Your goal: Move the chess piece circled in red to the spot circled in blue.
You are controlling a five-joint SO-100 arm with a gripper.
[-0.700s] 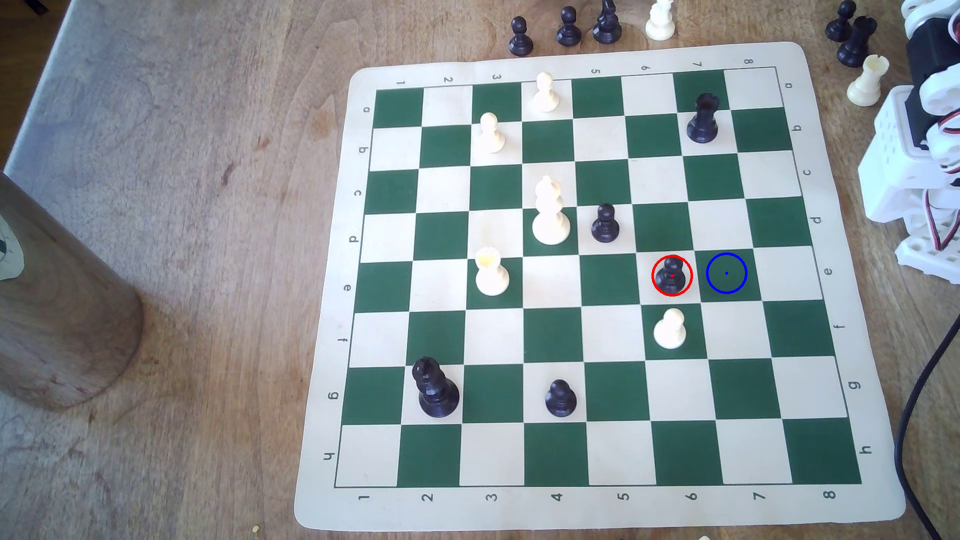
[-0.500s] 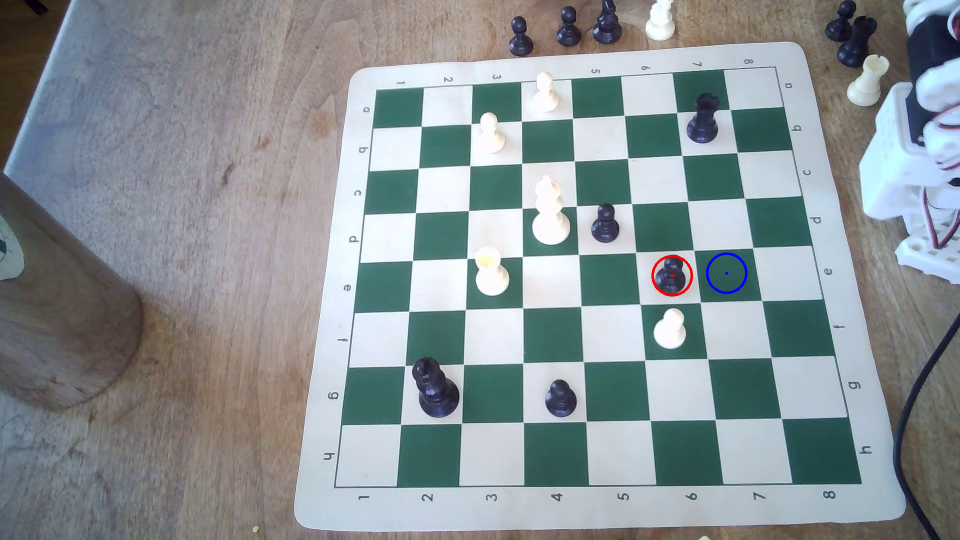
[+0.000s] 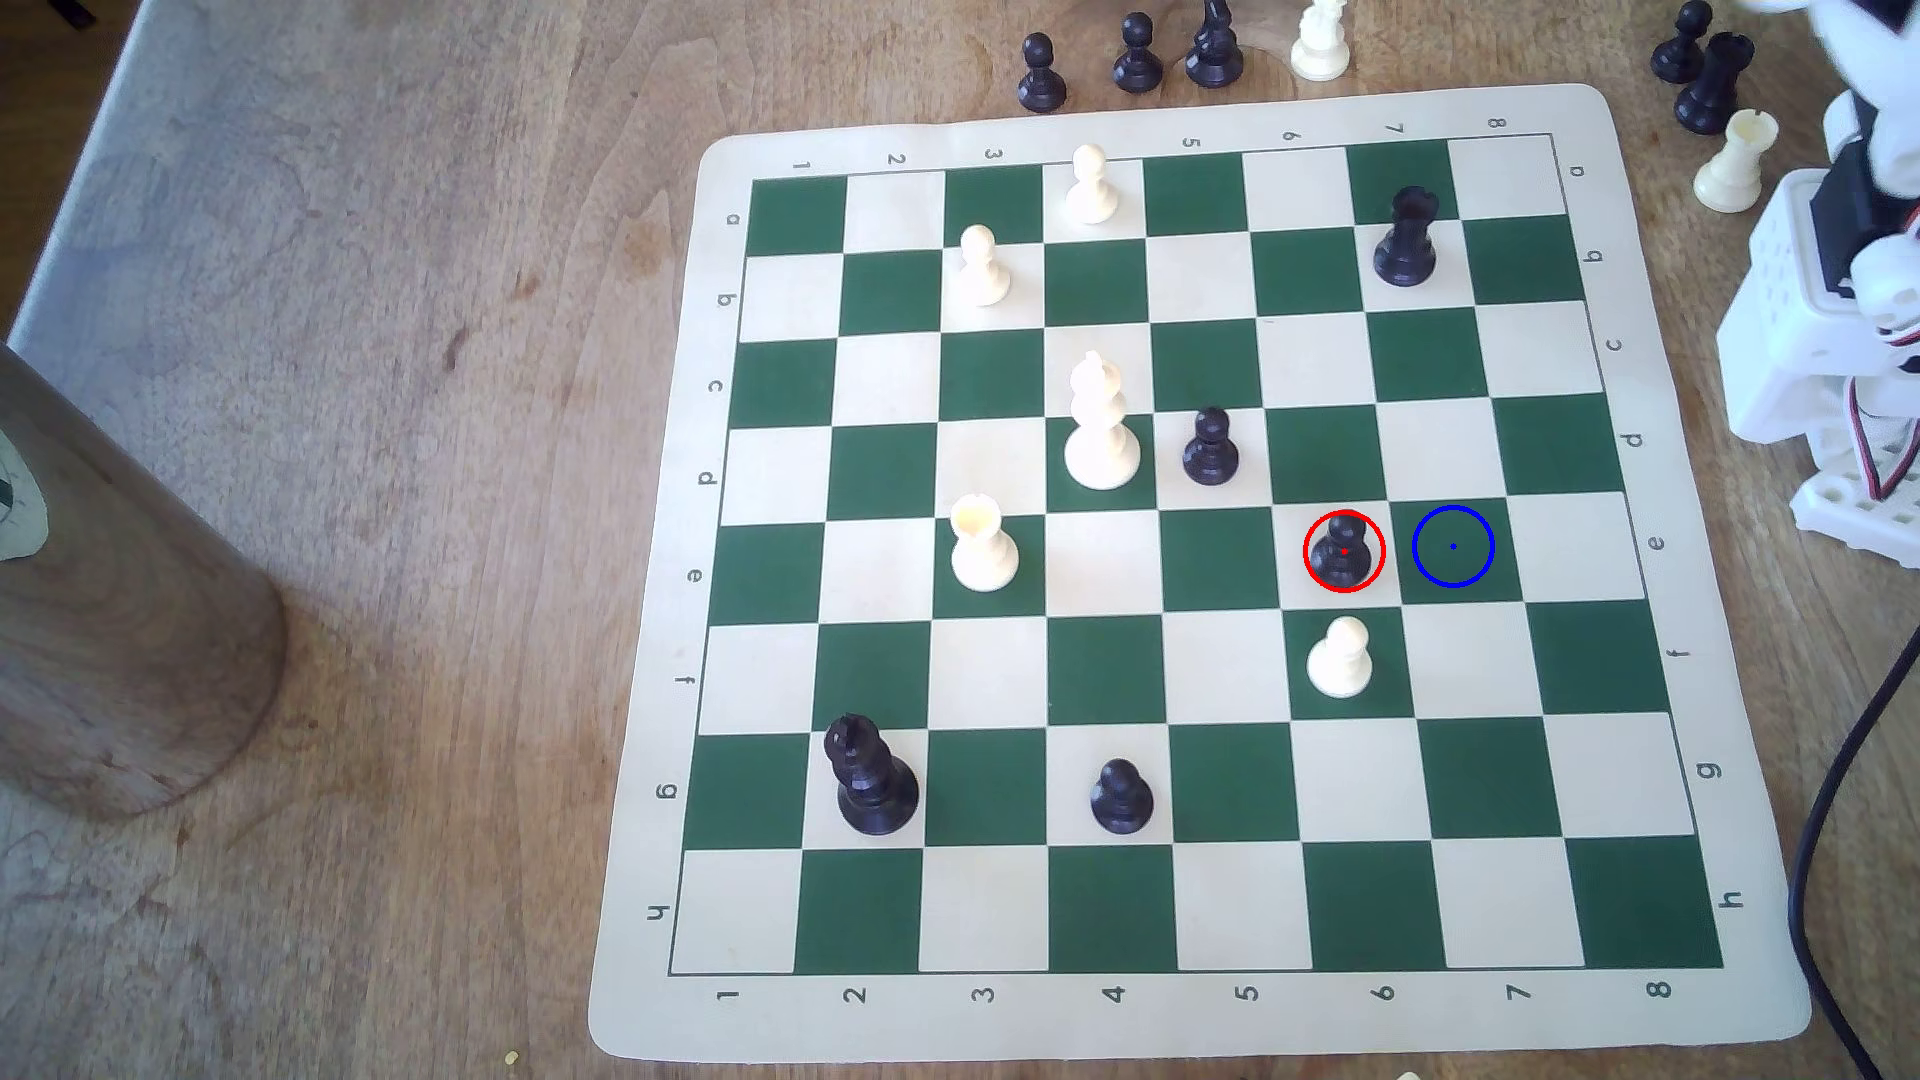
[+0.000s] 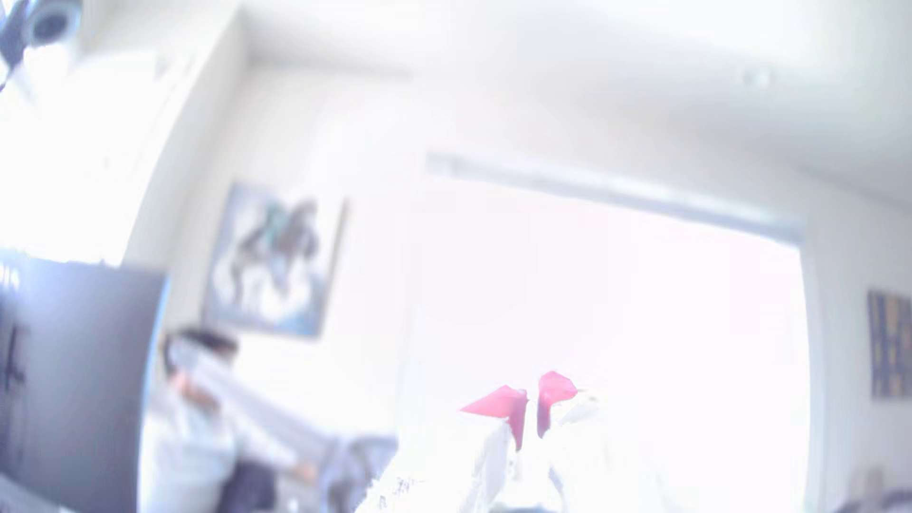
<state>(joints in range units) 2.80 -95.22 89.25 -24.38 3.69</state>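
Observation:
The chess piece, a small black pawn ringed in red, stands upright on a cream square in row e of the chessboard. One square toward the exterior view's right lies the spot, a dark green square with a blue ring and dot and nothing on it. The white arm stands off the board at the exterior view's right edge, well away from the pawn. In the blurred, overexposed wrist view my gripper points up into the room. Its pink fingertips are nearly together with nothing between them.
A white pawn stands one square nearer than the ringed pawn, a black pawn one row behind. A black rook is farther back. Spare pieces sit beside the arm. A black cable runs off the board's right side. A person sits in the room.
The arm's upper links at the exterior view's right edge have shifted and blurred. No chess piece has moved.

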